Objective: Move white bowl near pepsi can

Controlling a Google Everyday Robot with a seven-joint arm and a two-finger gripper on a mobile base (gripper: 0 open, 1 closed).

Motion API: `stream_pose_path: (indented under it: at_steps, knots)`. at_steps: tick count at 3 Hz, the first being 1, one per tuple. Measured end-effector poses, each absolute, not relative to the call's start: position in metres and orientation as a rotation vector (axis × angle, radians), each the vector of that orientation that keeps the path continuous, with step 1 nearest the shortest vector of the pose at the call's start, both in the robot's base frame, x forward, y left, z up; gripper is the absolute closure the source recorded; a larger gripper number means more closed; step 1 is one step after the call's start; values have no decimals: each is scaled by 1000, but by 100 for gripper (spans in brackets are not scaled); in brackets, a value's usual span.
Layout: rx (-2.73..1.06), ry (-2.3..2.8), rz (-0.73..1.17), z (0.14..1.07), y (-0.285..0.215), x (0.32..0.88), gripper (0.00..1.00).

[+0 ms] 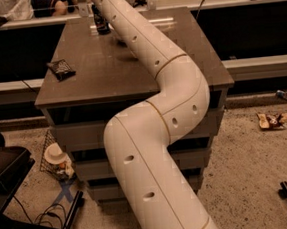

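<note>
One long white arm (151, 151) of mine is filling the middle of the view. It is rising from the bottom edge, bending to the right over the near edge of a dark brown table (90, 83), then slanting back to the left across the tabletop and running out past the top edge. My pincer is riding at the end of that arm, beyond the top edge and out of sight, so I cannot tell whether it is apart, together or clamped on anything. The table is standing square in front of me, with shelves stacked under its top. Speckled floor (248, 167) is spreading around it on both sides. Something dark and boxy (2, 164) is sitting at the left edge of the view, and I cannot make out what it is. Crumpled wrappers (273, 120) are lying on the floor to the right, well apart from the table. A flat dark packet (61, 69) is lying on the left part of the tabletop, near its left edge and well apart from my arm. A white cup with a tan rim (55, 153) is sitting low on the floor, by the table's near left corner. The soda can (99, 21) is standing upright at the far edge of the tabletop, just beside my arm on its left, with the arm covering part of its right side. The white bowl is staying out of my sight.
</note>
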State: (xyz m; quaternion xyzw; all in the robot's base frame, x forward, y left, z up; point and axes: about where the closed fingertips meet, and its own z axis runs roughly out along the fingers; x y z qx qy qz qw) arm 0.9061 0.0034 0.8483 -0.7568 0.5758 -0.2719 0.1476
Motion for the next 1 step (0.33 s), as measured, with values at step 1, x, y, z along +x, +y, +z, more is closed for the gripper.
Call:
stream_pose_path:
  at_steps: [1]
  knots:
    - [-2177, 1656, -782, 848, 3, 906, 0]
